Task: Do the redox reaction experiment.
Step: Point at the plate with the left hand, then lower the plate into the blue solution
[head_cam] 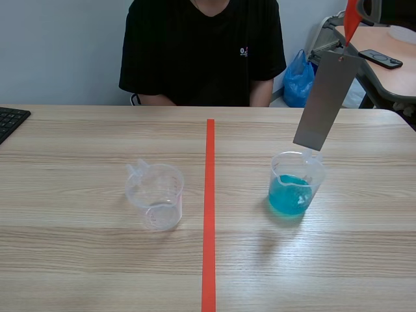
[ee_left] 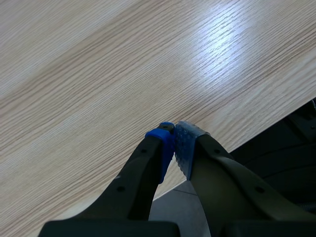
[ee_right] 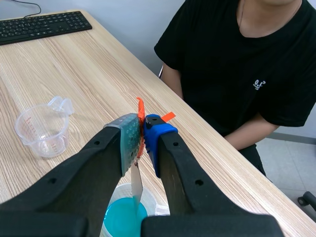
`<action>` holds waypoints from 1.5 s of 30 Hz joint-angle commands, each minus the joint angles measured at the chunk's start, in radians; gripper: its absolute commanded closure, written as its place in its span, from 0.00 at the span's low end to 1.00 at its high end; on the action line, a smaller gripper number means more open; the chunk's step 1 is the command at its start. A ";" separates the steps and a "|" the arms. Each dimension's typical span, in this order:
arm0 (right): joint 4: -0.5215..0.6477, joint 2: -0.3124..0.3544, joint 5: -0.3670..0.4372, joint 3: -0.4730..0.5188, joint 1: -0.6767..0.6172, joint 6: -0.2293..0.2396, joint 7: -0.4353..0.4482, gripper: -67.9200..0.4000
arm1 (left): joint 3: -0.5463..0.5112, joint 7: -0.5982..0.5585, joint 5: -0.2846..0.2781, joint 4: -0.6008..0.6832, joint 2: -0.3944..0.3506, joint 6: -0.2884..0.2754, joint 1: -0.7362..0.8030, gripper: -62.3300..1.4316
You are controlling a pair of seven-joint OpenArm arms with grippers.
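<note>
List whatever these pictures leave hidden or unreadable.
1. Scene view: most of the right hand is beyond the top edge; only its dark tip shows, with the orange tab and flat grey metal strip.
2. Right wrist view: its fingers hide most of the clear plastic beaker of blue liquid.
3. Scale marks on the empty clear plastic measuring cup: too small in both views.
4. Scene view lacks the left hand.

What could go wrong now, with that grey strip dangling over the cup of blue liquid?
The grey strip hangs tilted from just a thin orange tab pinched between the right fingers, so it might slip out and splash down. Its lower end sits near the rim of the cup of blue liquid; lowered off-centre, it could catch the rim and tip the cup, spilling liquid over the table.
</note>
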 commanded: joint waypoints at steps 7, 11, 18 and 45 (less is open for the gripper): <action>0.013 0.003 0.013 0.012 0.011 -0.003 0.016 0.97 | 0.001 -0.012 -0.017 0.013 -0.001 0.000 0.008 0.93; 0.013 -0.045 -0.051 0.012 0.011 -0.003 0.016 0.97 | 0.001 -0.012 -0.019 0.013 -0.001 0.001 0.008 0.93; -0.011 -0.112 -0.110 0.005 0.011 0.008 0.016 0.97 | 0.001 -0.012 -0.019 0.013 -0.001 0.001 0.008 0.93; -0.261 -0.278 -0.414 -0.126 0.014 0.008 0.184 0.97 | 0.003 -0.019 -0.018 0.013 -0.001 0.000 0.007 0.93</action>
